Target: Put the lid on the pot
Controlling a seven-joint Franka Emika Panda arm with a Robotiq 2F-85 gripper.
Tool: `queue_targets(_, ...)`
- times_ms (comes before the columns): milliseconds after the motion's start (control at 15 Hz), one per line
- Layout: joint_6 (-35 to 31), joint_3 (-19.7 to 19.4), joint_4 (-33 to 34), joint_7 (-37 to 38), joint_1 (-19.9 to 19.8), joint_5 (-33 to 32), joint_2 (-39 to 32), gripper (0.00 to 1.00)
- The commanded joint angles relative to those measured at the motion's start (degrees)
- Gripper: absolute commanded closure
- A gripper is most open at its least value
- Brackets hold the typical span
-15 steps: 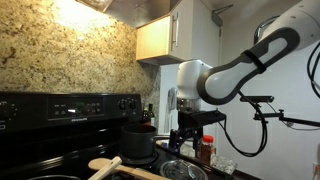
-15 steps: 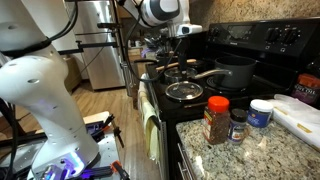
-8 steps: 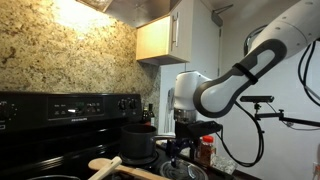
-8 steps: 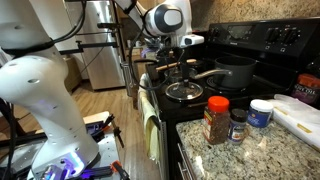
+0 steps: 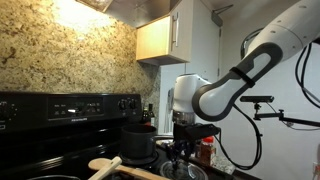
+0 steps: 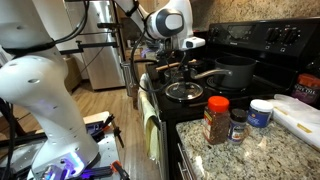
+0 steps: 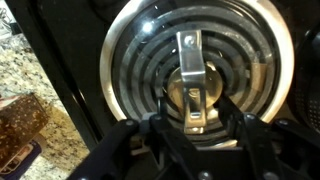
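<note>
Wrist view: hand [image 7: 197, 125] above lid [image 7: 135, 60], spice jar [image 7: 20, 125] nearby.

No legible text in any view. Stove control panel [image 5: 70, 108]: display and button markings blurred, unreadable. Red-capped jar [image 6: 216, 121] and small dark jar [image 6: 237, 126], front edge of countertop: label print too small.

You have open room straight above the lid [image 6: 185, 91], under your gripper [image 6: 183, 68]. The pot [image 6: 238, 72] and its handle [image 6: 203, 72] crowd 2 o'clock, and a bottle [image 6: 216, 120] blocks 5. At 9, past the stove [image 6: 160, 83] edge, it's open.
</note>
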State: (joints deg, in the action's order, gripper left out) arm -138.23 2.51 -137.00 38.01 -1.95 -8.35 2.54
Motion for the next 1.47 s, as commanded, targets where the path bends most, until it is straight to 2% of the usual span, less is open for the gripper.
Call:
queue_targets(0,-1.4,-0.7,-0.7,-1.8,0.5,1.4,0.4,0.73)
queue_targets(267,-0.9,-0.5,-0.5,-1.7,0.8,1.0,0.9,0.98)
queue_targets(333,-0.5,-0.4,-0.4,-1.8,0.9,0.9,1.2,0.98)
queue_targets(400,0.0,-0.2,-0.3,-1.6,1.2,0.6,1.5,0.95)
queue_targets(800,4.4,0.9,0.0,-1.4,3.0,-0.3,6.1,0.95)
queue_targets(1133,18.1,4.0,3.2,-1.4,3.8,-1.9,14.8,0.95)
queue_targets(1400,25.8,7.4,11.1,-1.3,3.3,-6.5,16.0,0.95)
